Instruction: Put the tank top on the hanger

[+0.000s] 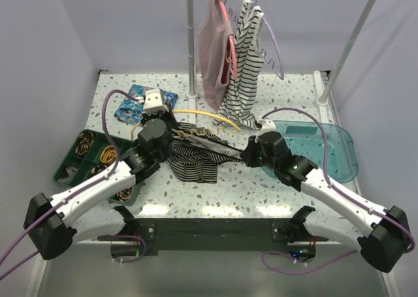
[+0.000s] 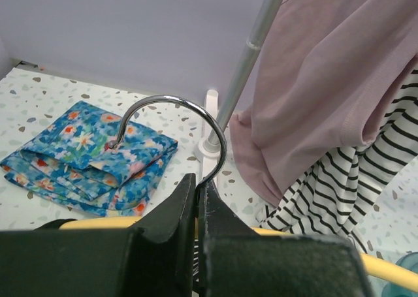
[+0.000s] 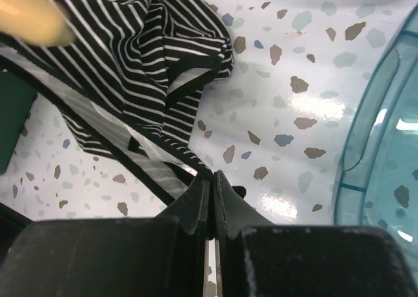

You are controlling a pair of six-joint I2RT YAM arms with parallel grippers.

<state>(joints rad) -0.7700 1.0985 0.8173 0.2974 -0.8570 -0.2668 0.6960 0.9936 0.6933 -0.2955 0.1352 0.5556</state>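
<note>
Yellow hanger (image 1: 208, 116) held by left gripper (image 2: 198, 187), jaws clamped shut at base of metal hook (image 2: 171, 98). Black, white-striped tank top (image 1: 196, 155) lies crumpled at centre of table (image 1: 294, 94), at 6 o'clock of hanger, overlapping its lower bar. At tank top's 3 o'clock edge, right gripper (image 3: 212, 177) pinches dark trim, jaws closed. Teal tray (image 1: 333, 147) at 3 o'clock of right gripper.

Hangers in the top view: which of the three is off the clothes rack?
The yellow plastic hanger, low over the table; the pink hanger and lavender hanger hang on the rack.
</note>
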